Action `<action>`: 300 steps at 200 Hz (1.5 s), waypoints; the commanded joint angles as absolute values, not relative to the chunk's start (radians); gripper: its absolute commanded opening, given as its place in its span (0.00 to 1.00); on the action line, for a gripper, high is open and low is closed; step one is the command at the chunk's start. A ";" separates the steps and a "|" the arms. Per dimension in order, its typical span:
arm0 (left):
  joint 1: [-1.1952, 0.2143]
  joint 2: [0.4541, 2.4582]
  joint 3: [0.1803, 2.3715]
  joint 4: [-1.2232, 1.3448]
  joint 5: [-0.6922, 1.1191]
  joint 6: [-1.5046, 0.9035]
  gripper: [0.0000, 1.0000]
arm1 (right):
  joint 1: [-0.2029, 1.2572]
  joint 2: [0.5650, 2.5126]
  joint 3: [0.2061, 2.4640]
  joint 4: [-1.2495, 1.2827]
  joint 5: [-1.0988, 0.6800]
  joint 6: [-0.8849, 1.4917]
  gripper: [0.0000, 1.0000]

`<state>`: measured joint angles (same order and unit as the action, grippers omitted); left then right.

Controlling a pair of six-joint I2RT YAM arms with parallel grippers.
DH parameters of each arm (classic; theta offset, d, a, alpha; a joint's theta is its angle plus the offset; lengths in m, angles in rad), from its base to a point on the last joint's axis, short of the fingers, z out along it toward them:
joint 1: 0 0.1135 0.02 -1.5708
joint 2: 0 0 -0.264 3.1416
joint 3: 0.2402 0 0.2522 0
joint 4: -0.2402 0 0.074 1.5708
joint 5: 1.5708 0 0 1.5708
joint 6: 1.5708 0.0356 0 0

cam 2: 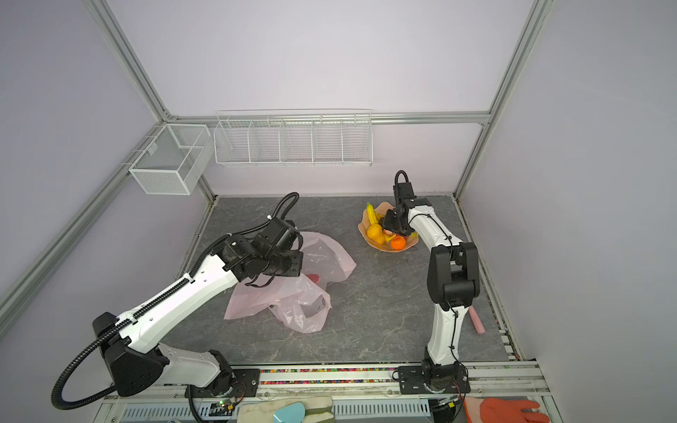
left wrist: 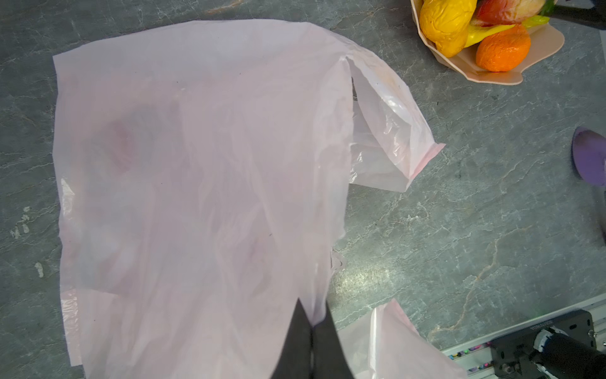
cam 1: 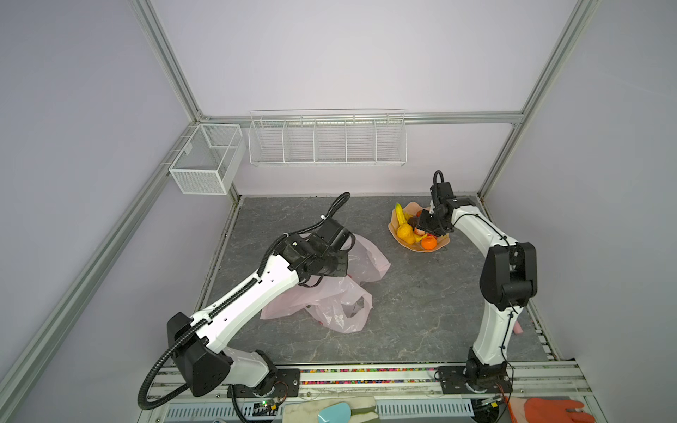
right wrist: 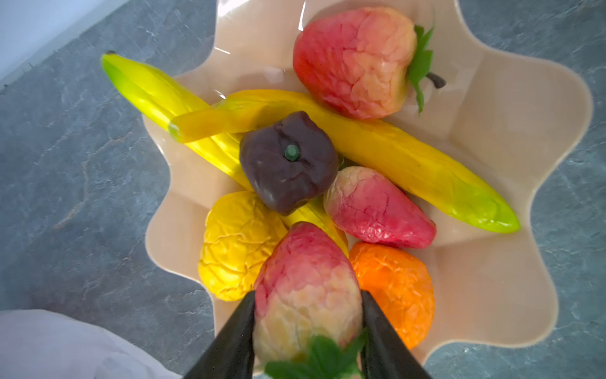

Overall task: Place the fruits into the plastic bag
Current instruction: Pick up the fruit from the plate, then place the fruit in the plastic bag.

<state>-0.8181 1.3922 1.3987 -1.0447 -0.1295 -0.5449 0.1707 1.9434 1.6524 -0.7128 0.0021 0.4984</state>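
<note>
**Right gripper on a strawberry in the bowl; left gripper pinching the bag**

Most of the fruits sit heaped in a peach scalloped bowl. The right gripper reaches down into the bowl, and its two jaws lie against opposite flanks of the strawberry nearest the rim. Just beside this strawberry, deeper in the bowl, are a yellow pear, an orange tangerine, a dark fruit and two crossed bananas.

The plastic bag lies crumpled on the grey table, well apart from the bowl on the side toward the left arm. The left gripper has its jaws pressed together on a fold of the pink film near one edge.

The strawberry's wrinkled skin suggests a light, squashy toy that will give under pressure. It tapers to a point, so the broad middle is probably the safest place to hold it. A grip near the tip or on the leafy cap could let it squirt out.

The bag looks thin, limp and slippery, and it will not stand open unaided. It probably needs lifting by its rim or a loop handle.
</note>
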 commanded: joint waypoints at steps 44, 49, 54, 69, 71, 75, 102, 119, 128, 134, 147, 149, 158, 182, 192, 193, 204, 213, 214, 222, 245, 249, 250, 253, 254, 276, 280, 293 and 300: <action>-0.813 1.384 1.408 -1.037 -0.121 -0.549 0.00 | 0.169 1.795 1.593 -0.698 -0.017 0.533 0.43; -0.813 1.385 1.407 -1.036 -0.120 -0.549 0.00 | 0.170 1.784 1.588 -0.697 -0.023 0.536 0.42; -0.813 1.386 1.407 -1.034 -0.119 -0.548 0.00 | 0.170 1.774 1.580 -0.695 -0.031 0.539 0.42; -0.813 1.387 1.408 -1.031 -0.111 -0.546 0.00 | 0.169 1.726 1.536 -0.673 -0.059 0.561 0.42; -0.813 1.387 1.409 -1.031 -0.110 -0.545 0.00 | 0.169 1.719 1.527 -0.667 -0.065 0.567 0.42; -0.813 1.388 1.409 -1.031 -0.108 -0.544 0.00 | 0.169 1.702 1.507 -0.654 -0.078 0.579 0.42; -0.811 1.388 1.411 -1.026 -0.099 -0.540 0.00 | 0.170 1.557 1.328 -0.532 -0.190 0.681 0.41; -0.811 1.388 1.410 -1.021 -0.094 -0.540 0.00 | 0.178 1.465 1.203 -0.453 -0.257 0.747 0.40; -0.810 1.387 1.409 -1.019 -0.089 -0.540 0.00 | 0.187 1.413 1.140 -0.432 -0.274 0.774 0.40; -0.810 1.387 1.408 -1.015 -0.086 -0.540 0.00 | 0.194 1.378 1.099 -0.415 -0.285 0.788 0.40; -0.808 1.390 1.409 -1.013 -0.079 -0.539 0.00 | 0.199 1.303 1.009 -0.377 -0.312 0.823 0.40; -0.808 1.391 1.408 -1.013 -0.078 -0.539 0.00 | 0.199 1.291 0.997 -0.372 -0.316 0.830 0.40; -0.807 1.393 1.410 -1.014 -0.073 -0.538 0.00 | 0.228 1.240 0.939 -0.353 -0.331 0.859 0.40; -0.805 1.400 1.414 -1.011 -0.067 -0.535 0.00 | 0.266 1.114 0.803 -0.311 -0.354 0.920 0.40; -0.805 1.403 1.417 -1.010 -0.064 -0.534 0.00 | 0.281 1.069 0.765 -0.305 -0.356 0.937 0.40; -0.805 1.403 1.416 -1.010 -0.064 -0.534 0.00 | 0.283 1.065 0.763 -0.304 -0.357 0.938 0.40; -0.804 1.405 1.416 -1.008 -0.059 -0.534 0.00 | 0.297 1.023 0.723 -0.297 -0.365 0.959 0.40; -0.804 1.408 1.417 -1.003 -0.055 -0.534 0.00 | 0.312 0.993 0.687 -0.285 -0.372 0.975 0.39; -0.804 1.408 1.416 -1.003 -0.054 -0.534 0.00 | 0.312 0.993 0.687 -0.285 -0.372 0.975 0.39; -0.803 1.409 1.417 -1.000 -0.051 -0.533 0.00 | 0.326 0.972 0.659 -0.278 -0.376 0.987 0.39; -0.804 1.415 1.416 -0.994 -0.042 -0.534 0.00 | 0.354 0.922 0.593 -0.249 -0.377 1.026 0.38; -0.804 1.416 1.417 -0.994 -0.042 -0.535 0.00 | 0.357 0.914 0.581 -0.238 -0.377 1.035 0.38; -0.804 1.417 1.416 -0.992 -0.041 -0.534 0.00 | 0.358 0.911 0.578 -0.236 -0.377 1.038 0.38; -0.804 1.416 1.416 -0.992 -0.040 -0.534 0.00 | 0.361 0.906 0.570 -0.228 -0.377 1.045 0.38; -0.804 1.417 1.417 -0.992 -0.039 -0.535 0.00 | 0.361 0.905 0.567 -0.226 -0.376 1.048 0.38; -0.804 1.421 1.417 -0.987 -0.030 -0.537 0.00 | 0.372 0.882 0.525 -0.197 -0.371 1.072 0.37; -0.804 1.422 1.415 -0.987 -0.029 -0.537 0.00 | 0.373 0.880 0.518 -0.191 -0.372 1.077 0.37; -0.804 1.424 1.413 -0.980 -0.018 -0.538 0.00 | 0.381 0.879 0.500 -0.156 -0.379 1.093 0.37; -0.804 1.425 1.413 -0.980 -0.016 -0.540 0.00 | 0.385 0.883 0.493 -0.141 -0.380 1.099 0.37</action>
<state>-0.8093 1.4139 1.3987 -0.9913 -0.0360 -0.5404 0.3695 0.8944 0.5255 -0.2352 -0.3645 1.0332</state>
